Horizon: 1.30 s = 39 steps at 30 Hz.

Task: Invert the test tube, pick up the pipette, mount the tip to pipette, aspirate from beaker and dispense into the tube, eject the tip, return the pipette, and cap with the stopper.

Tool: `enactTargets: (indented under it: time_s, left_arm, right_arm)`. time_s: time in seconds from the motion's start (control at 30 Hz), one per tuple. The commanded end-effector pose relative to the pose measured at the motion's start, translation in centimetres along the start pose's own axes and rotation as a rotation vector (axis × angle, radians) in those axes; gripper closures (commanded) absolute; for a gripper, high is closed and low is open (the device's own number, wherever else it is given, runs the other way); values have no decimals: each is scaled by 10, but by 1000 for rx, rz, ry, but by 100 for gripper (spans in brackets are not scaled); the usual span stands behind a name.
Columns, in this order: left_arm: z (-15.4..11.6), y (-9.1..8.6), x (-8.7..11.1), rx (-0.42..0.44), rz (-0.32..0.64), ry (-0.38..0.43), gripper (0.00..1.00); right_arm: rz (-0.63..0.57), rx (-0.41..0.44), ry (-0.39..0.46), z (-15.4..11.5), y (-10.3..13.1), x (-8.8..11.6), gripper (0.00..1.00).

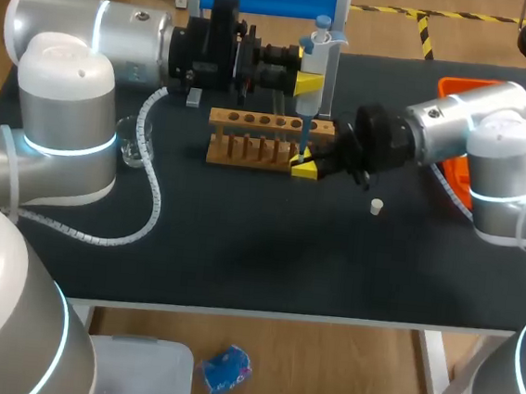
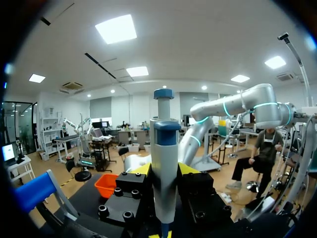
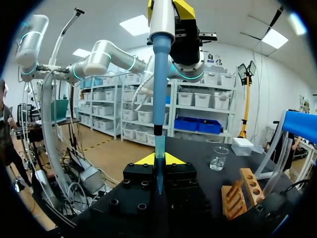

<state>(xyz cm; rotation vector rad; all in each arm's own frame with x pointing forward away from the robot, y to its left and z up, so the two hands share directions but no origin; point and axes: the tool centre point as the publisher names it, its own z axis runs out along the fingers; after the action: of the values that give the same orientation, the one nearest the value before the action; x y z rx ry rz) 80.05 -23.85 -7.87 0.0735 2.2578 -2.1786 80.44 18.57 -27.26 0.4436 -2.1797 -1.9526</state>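
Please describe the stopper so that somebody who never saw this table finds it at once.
Find the wooden test tube rack at the middle of the black table. Right of it, toward the front edge, lies the stopper: a tiny white plug, alone on bare tabletop.

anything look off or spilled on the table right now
Nothing looks spilled or knocked over. The rack stands level, and the pipette hangs upright in the left pincer. Only oddity: the small white stopper lies loose on the table, apart from the rack.
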Motion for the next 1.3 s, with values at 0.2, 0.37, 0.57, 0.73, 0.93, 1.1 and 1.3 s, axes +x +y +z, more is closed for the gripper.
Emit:
enactTargets:
  time_s: [0.2, 0.37, 0.57, 0.73, 0.93, 1.1, 1.3]
  left_arm:
    - [1, 1, 0, 2, 1, 0, 100]
    - [1, 1, 0, 2, 1, 0, 100]
    - [1, 1, 0, 2, 1, 0, 100]
    - [1, 1, 0, 2, 1, 0, 100]
    - [1, 1, 0, 2, 1, 0, 100]
    - [1, 1, 0, 2, 1, 0, 100]
    - [1, 1, 0, 2, 1, 0, 100]
  right_arm:
    - [-21, 16, -5, -3, 4, 5, 100]
    - [-30, 33, 1, -2, 4, 6, 100]
    - [-27, 28, -1, -2, 3, 6, 100]
    - [-19, 12, -7, -2, 3, 5, 100]
    - [-8, -2, -9, -2, 3, 4, 100]
    - [-6, -9, -5, -1, 4, 2, 100]
    - [-2, -10, 4, -1, 3, 3, 100]
